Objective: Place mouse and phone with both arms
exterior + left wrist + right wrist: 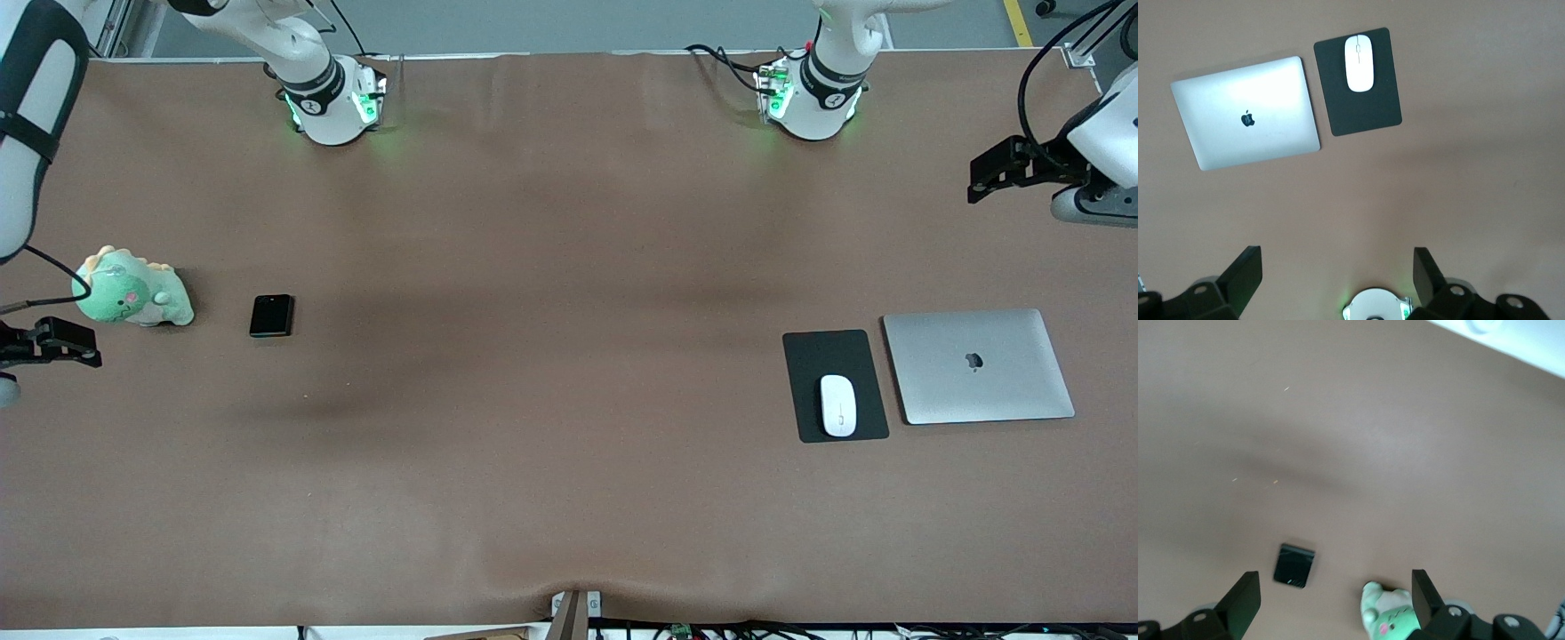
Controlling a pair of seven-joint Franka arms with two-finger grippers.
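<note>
Quickly, front view: the mouse (837, 405) lies on a dark mat (831, 356), on the part of the mat nearer the camera, at about 4 o'clock on the brown table (569, 356). A closed silver laptop (978, 366) sits just beside the mat, toward the left arm's end, not touching it. The phone (271, 316) lies flat at about 9 o'clock on the table, apart from a green plush dinosaur (133, 293) that sits closer to the right arm's end. The left gripper (978, 178) hangs over the table edge at 2 o'clock, well apart from the mouse. The right gripper (84, 348) hangs over the edge at 9 o'clock, near the plush. Left wrist view: the left gripper (1336, 252) has its fingers (1248, 267) spread wide with nothing between them. The mouse (1359, 63) is on one end of the mat (1365, 107), with the laptop (1248, 113) alongside. Right wrist view: the right gripper (1335, 575) also has its fingers (1245, 590) spread wide and holds nothing. The phone (1294, 566) is on bare table, and the plush (1391, 617) is near it but not touching.
</note>
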